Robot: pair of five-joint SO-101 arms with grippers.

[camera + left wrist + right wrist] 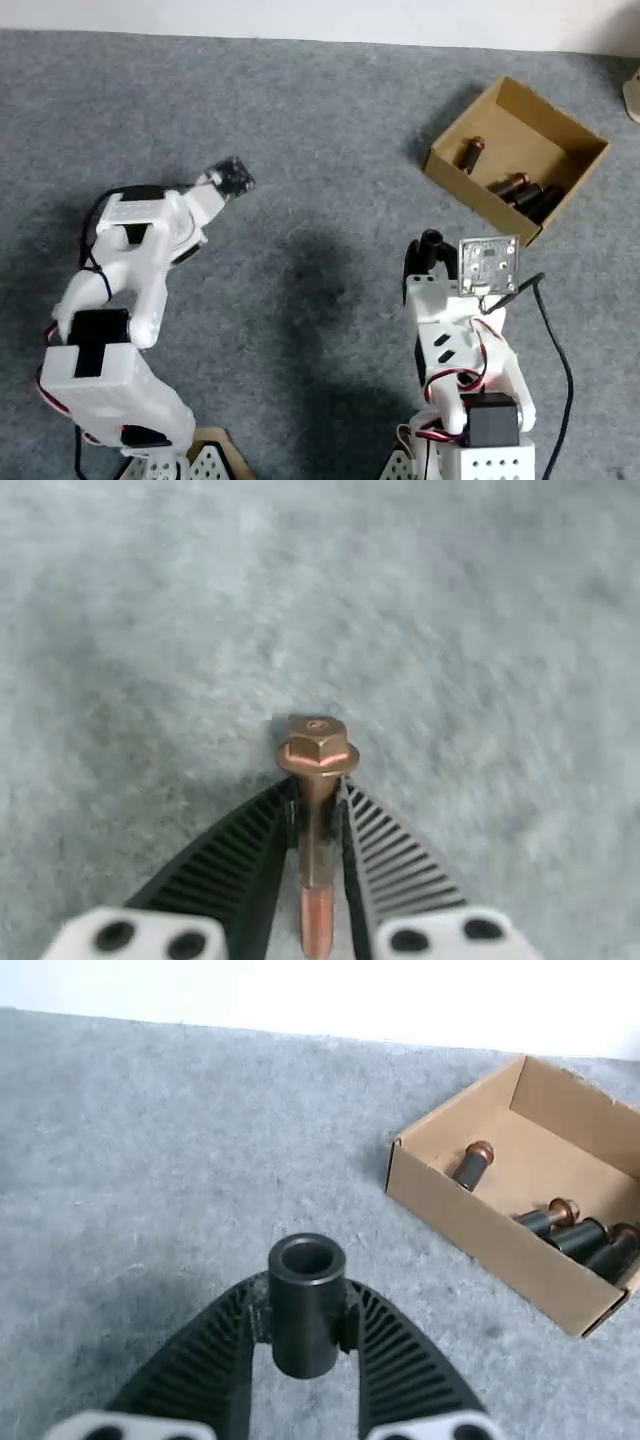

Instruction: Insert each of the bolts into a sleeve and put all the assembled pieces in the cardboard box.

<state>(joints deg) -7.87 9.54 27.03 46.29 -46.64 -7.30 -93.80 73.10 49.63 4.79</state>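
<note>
the left end effector [318, 792] is clamped on the bolt [318, 750] shank, head exposed, and the right end effector [306, 1305] is clamped on the sleeve [306, 1270], bore open, evidently for mating; assembled pieces [520, 190] lie in the cardboard box [475, 200], upper right.

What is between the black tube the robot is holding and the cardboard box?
Nothing but bare grey carpet lies between the black sleeve and the cardboard box. The right wrist view shows that stretch plainly.
</note>
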